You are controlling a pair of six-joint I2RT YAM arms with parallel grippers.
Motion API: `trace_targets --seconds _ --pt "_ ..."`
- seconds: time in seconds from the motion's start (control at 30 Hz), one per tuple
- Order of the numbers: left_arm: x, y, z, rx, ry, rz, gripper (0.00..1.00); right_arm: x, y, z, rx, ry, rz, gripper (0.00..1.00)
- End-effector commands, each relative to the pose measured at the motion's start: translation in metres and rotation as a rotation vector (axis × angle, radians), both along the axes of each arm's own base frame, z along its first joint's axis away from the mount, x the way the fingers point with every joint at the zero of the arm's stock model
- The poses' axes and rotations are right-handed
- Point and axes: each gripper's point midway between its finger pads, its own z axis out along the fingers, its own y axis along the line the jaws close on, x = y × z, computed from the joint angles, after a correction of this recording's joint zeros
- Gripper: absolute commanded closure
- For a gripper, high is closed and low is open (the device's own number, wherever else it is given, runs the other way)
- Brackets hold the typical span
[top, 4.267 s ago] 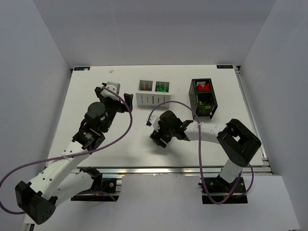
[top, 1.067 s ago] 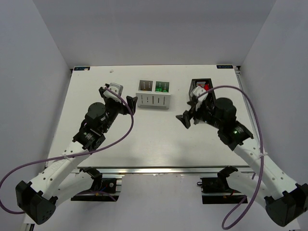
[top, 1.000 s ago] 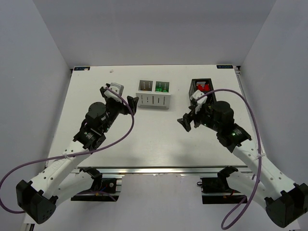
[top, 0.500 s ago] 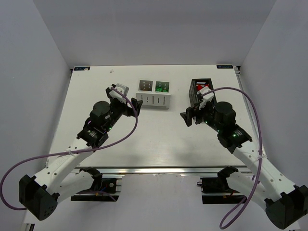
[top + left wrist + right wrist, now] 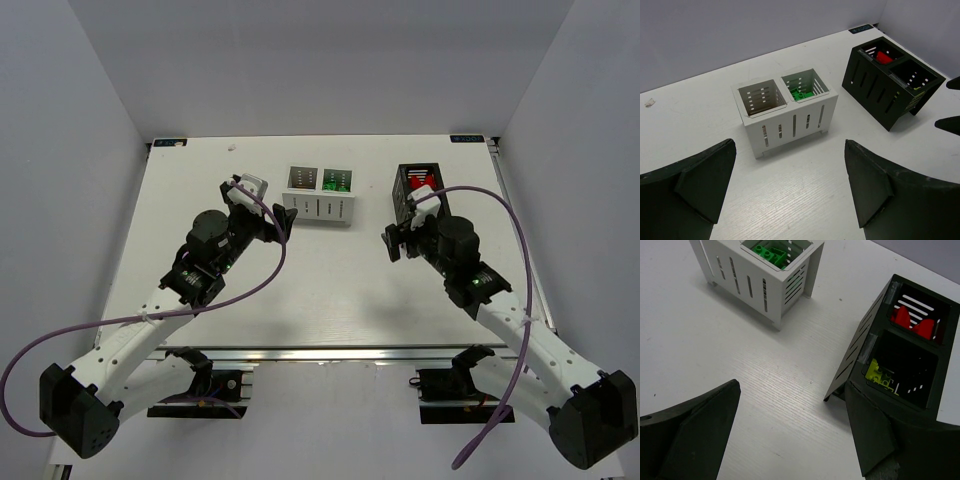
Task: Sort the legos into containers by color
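The white container [image 5: 318,206] stands at the back centre, with green legos [image 5: 802,94] in its right compartment [image 5: 770,252]; its left compartment [image 5: 756,97] looks bare. To its right is the taller black container [image 5: 890,85], holding red legos [image 5: 912,322] in the far compartment and yellow-green legos [image 5: 880,374] in the near one. My left gripper [image 5: 272,226] hovers open just left of and in front of the white box [image 5: 789,150]. Hovering in front of the black box's near left corner, my right gripper [image 5: 398,238] is open and holds nothing [image 5: 791,385].
A small scrap [image 5: 647,102] lies on the white table [image 5: 330,290] near the back left. Grey walls enclose the table at the back and on both sides. Purple cables [image 5: 150,315] loop from both arms. The right gripper's fingertips [image 5: 949,124] show at the left wrist view's right edge.
The left gripper has shifted right, closer to the white box. The right gripper has drawn back toward the black box's near corner. Both stayed open.
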Motion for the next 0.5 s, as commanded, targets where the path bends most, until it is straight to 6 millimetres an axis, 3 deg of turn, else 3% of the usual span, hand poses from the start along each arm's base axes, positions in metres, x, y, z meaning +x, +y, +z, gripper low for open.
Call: trace_targets --seconds 0.0,0.47 --pt "-0.003 0.0 0.011 -0.019 -0.03 -0.016 0.02 0.01 -0.005 0.027 0.013 -0.107 -0.03 0.11" --pt "-0.003 0.0 0.011 -0.015 -0.029 -0.016 0.02 0.009 -0.009 0.039 0.037 -0.143 -0.046 0.11"
